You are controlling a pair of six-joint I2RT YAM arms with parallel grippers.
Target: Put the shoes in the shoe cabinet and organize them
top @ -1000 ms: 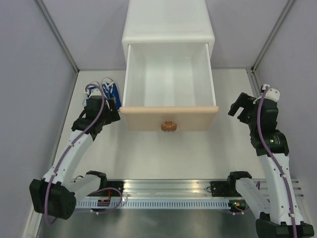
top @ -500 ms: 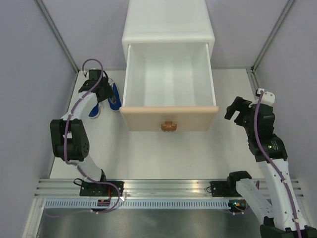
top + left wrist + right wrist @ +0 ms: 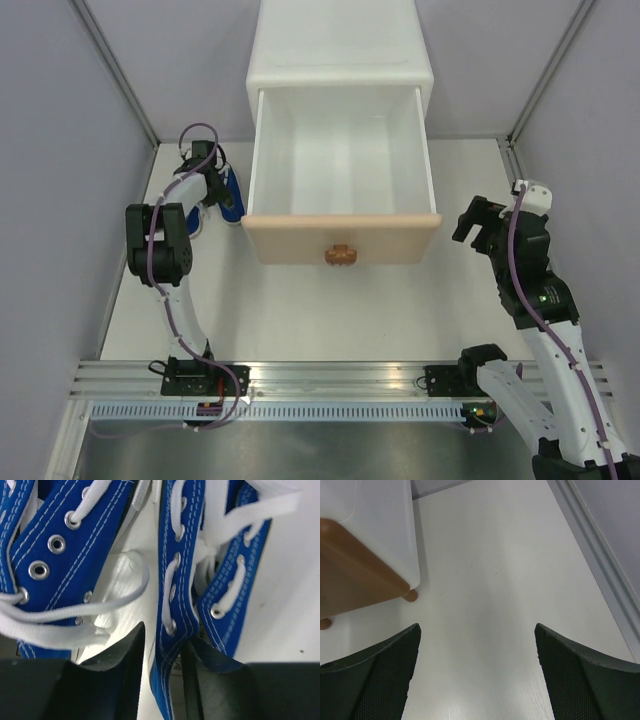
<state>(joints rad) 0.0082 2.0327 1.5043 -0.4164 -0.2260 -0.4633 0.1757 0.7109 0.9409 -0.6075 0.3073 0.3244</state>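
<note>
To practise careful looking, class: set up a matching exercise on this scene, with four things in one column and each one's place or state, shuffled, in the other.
1 blue shoes
2 top drawer
3 left gripper
4 right gripper

A pulled out, empty
B wide open over bare table
C fingers either side of a shoe's edge
D on the table, left of the cabinet

Pairs: 1-D, 2-A, 3-C, 4-B
</note>
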